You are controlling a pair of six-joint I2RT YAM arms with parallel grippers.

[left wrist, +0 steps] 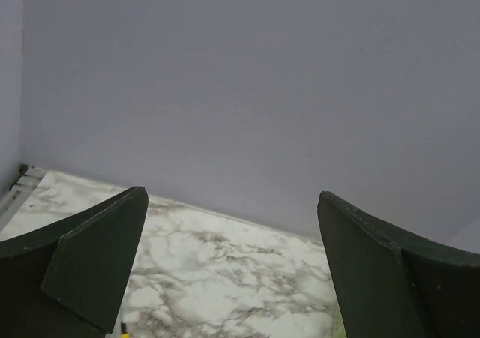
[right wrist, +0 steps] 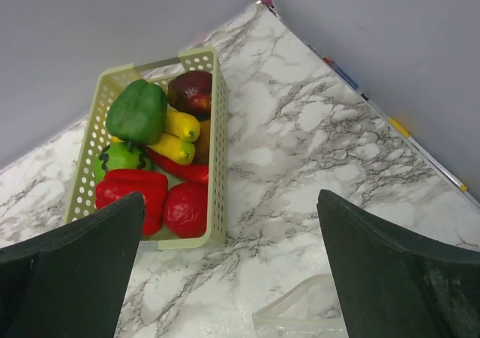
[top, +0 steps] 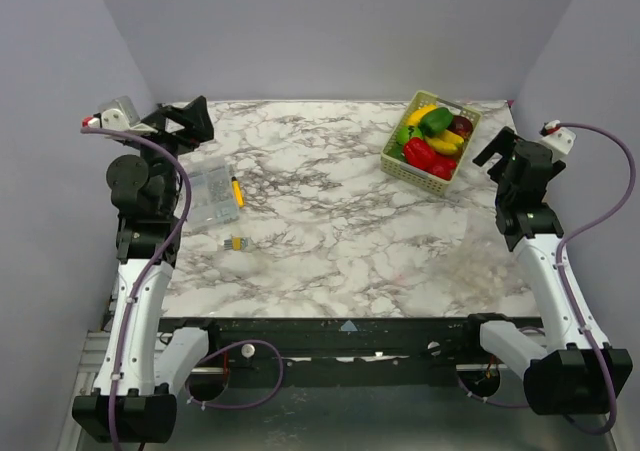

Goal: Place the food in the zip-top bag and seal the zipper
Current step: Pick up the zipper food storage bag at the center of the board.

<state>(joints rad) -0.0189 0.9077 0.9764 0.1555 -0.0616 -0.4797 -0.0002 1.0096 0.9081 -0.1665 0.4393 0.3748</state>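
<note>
The food (top: 432, 139) lies in a pale-green lattice basket (top: 409, 172) at the back right. The right wrist view shows a green pepper (right wrist: 137, 109), yellow pieces (right wrist: 176, 137), red peppers (right wrist: 135, 192) and a dark red fruit (right wrist: 191, 91). The clear zip-top bag (top: 492, 253) lies flat on the table in front of the basket. Its corner, with a thicker edge strip, shows in the right wrist view (right wrist: 300, 317). My right gripper (top: 503, 151) (right wrist: 231, 225) is open and empty, above the bag and beside the basket. My left gripper (top: 190, 119) (left wrist: 231, 225) is open, empty and raised at the far left.
A clear plastic case with compartments (top: 212, 193), a yellow marker (top: 237, 191) and a small yellow piece (top: 235, 242) lie on the marble table (top: 330, 221) at the left. Grey walls close in the back and both sides.
</note>
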